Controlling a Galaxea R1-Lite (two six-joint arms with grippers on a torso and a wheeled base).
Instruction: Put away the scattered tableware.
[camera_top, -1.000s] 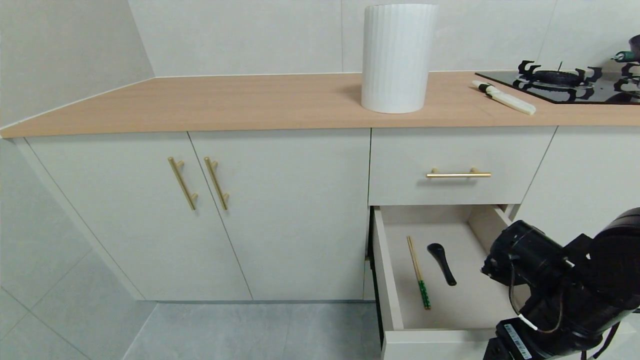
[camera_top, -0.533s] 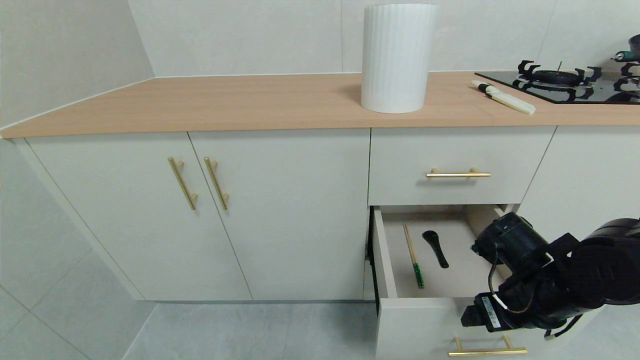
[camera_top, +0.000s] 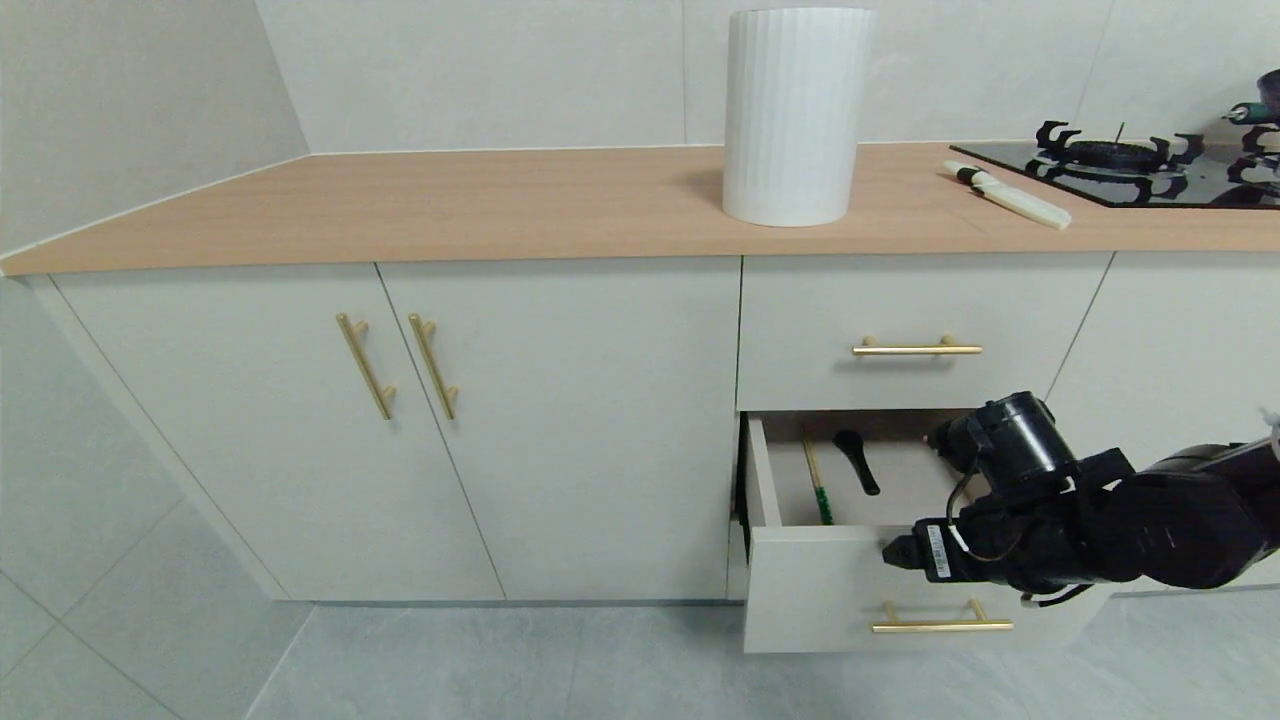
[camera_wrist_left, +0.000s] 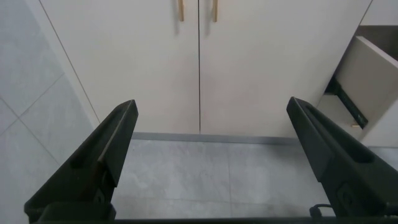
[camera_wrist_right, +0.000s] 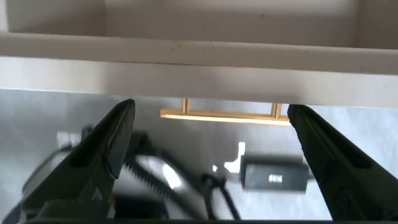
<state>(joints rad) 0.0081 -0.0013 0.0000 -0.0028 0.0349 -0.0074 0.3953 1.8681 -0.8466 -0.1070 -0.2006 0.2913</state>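
The lower drawer (camera_top: 820, 590) stands partly open, its gold handle (camera_top: 940, 626) facing out. Inside lie a pair of wooden chopsticks with green ends (camera_top: 815, 480) and a black spoon (camera_top: 858, 462), their near ends in view behind the drawer front. My right gripper (camera_top: 900, 552) is at the top of the drawer front, just above the handle. In the right wrist view, the right gripper (camera_wrist_right: 210, 112) is open, with the drawer's top edge (camera_wrist_right: 199, 56) and the handle (camera_wrist_right: 224, 115) before it. The left gripper (camera_wrist_left: 211, 109) is open, low before the cabinet doors (camera_wrist_left: 199, 62), holding nothing.
On the wooden counter (camera_top: 450, 205) stand a tall white ribbed container (camera_top: 795, 115) and a white knife with a dark handle (camera_top: 1005, 195), beside a black gas hob (camera_top: 1120, 160). A shut upper drawer (camera_top: 905, 330) sits above the open one. Grey floor tiles (camera_top: 450, 660) lie below.
The lower drawer has slid well into the cabinet, and my right arm has moved forward with its front. The chopsticks and spoon went in with it.
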